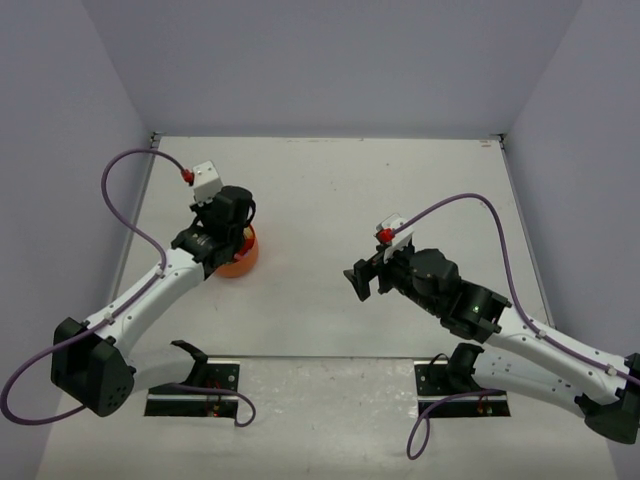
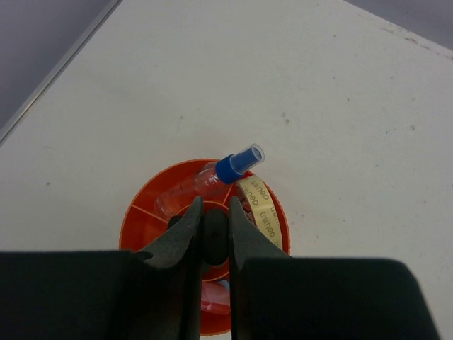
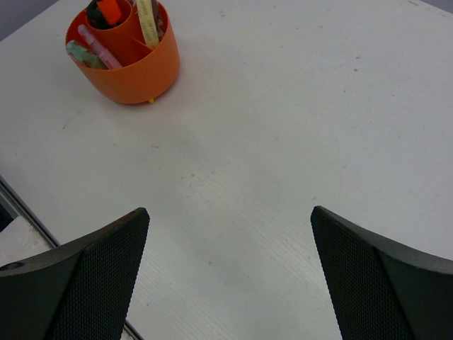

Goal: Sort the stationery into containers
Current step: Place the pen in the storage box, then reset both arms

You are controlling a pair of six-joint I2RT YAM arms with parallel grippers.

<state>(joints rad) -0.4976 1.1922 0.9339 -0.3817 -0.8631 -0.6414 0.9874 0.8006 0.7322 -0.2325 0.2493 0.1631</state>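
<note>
The round orange tub (image 1: 241, 260) stands left of centre; it also shows in the left wrist view (image 2: 132, 212) and the right wrist view (image 3: 138, 71). My left gripper (image 2: 212, 206) hangs right over its middle compartment, shut on a black highlighter (image 2: 212, 239) held upright. In the tub lie a clear bottle with a blue cap (image 2: 237, 164), a yellowish band ring (image 2: 261, 207) and a pink bar (image 2: 212, 297). An orange-ended highlighter (image 3: 107, 10), a pink bar (image 3: 100, 54) and a green bar (image 3: 78, 52) stand in it. My right gripper (image 3: 230, 219) is open and empty, above bare table.
The white table (image 1: 330, 190) is walled by grey panels on the left, back and right. The right arm (image 1: 440, 285) hovers right of centre, well apart from the tub. The arm bases stand at the near edge.
</note>
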